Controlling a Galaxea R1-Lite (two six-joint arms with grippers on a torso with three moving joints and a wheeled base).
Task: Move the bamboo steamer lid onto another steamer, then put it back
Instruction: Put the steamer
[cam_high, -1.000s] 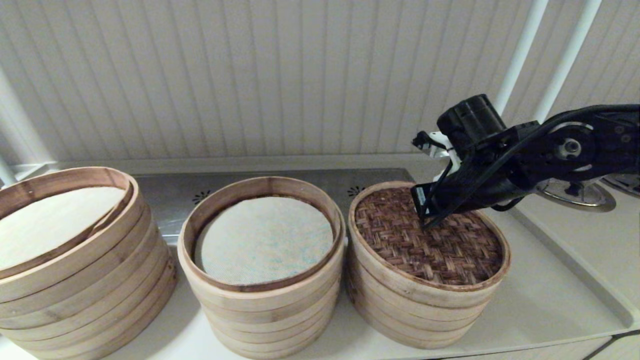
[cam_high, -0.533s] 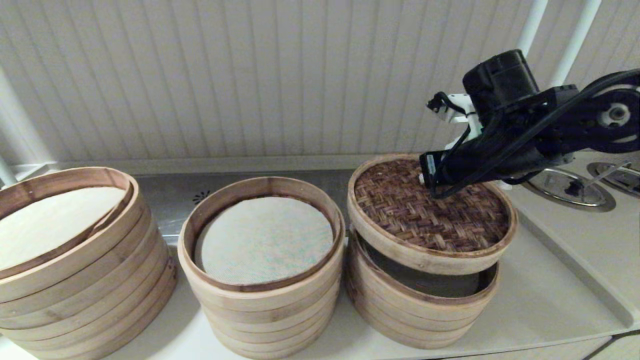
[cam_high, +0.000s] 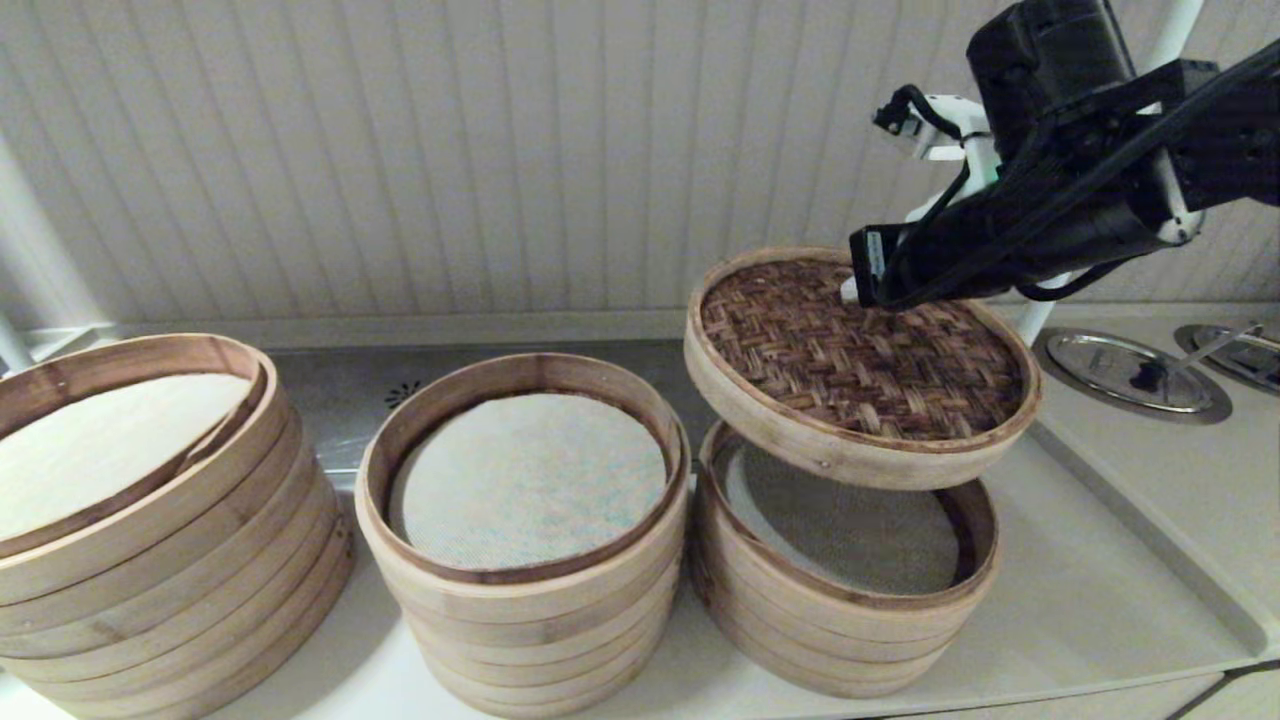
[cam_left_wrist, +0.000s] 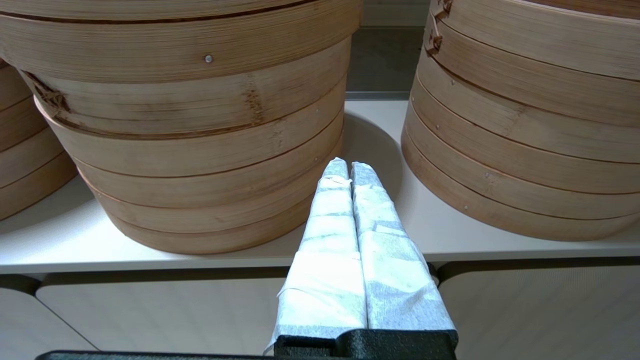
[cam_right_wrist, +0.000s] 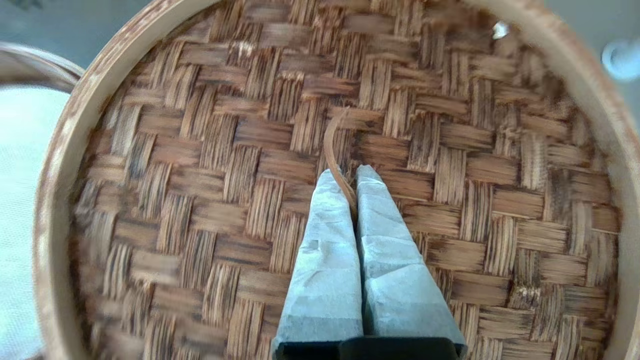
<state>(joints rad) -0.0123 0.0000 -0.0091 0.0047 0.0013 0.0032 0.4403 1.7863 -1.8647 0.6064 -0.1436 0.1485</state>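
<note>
The bamboo steamer lid (cam_high: 860, 365), dark woven top and pale rim, hangs tilted in the air above the right steamer stack (cam_high: 850, 610). My right gripper (cam_high: 862, 292) is shut on the thin bamboo loop handle (cam_right_wrist: 334, 150) at the lid's centre; its tips (cam_right_wrist: 348, 172) pinch that strip. The middle steamer (cam_high: 525, 560), pale rings with a white blue-green flecked liner (cam_high: 528, 478), stands uncovered to the left. My left gripper (cam_left_wrist: 350, 166) is shut on nothing, low at the counter's front edge between two stacks.
A wider stack with a cream liner (cam_high: 150, 520) stands far left. The uncovered right stack shows a grey-beige mesh liner (cam_high: 850, 530). Round metal burner plates (cam_high: 1130, 372) lie on the counter at right. A ribbed wall runs behind.
The lid has risen off the right stack, held by my right gripper, and now hangs higher and tilted. The mesh liner beneath has come into view.
</note>
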